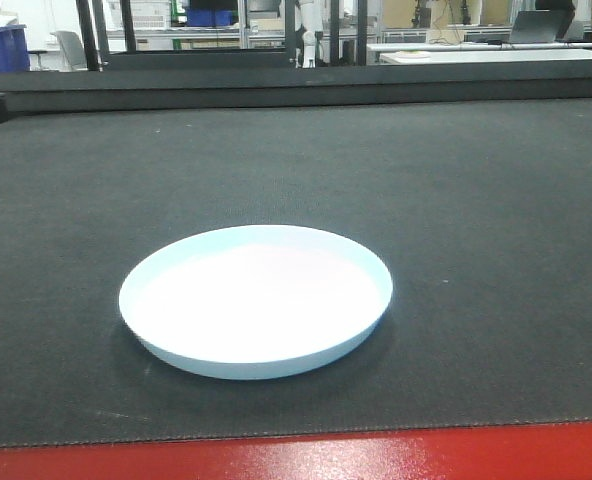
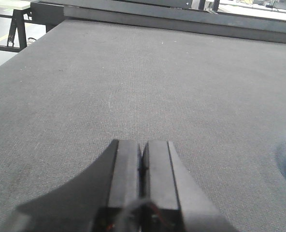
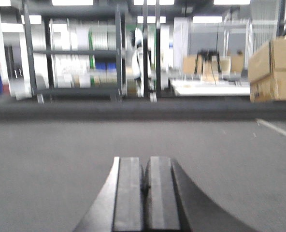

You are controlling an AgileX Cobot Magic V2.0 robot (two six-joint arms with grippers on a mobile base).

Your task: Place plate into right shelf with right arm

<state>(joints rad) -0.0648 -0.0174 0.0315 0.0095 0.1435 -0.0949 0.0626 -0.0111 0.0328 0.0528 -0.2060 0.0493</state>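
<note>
Round plate [image 1: 256,300] flat on mat [image 1: 496,200], rim facing up

No text, label or number is showing clearly enough to read; the cardboard boxes [image 3: 273,70] (blurred in the right wrist view) are carrying no legible print.

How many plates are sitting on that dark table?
1. The plate lies on the dark mat, near its front edge; no other shows in any view.
</note>
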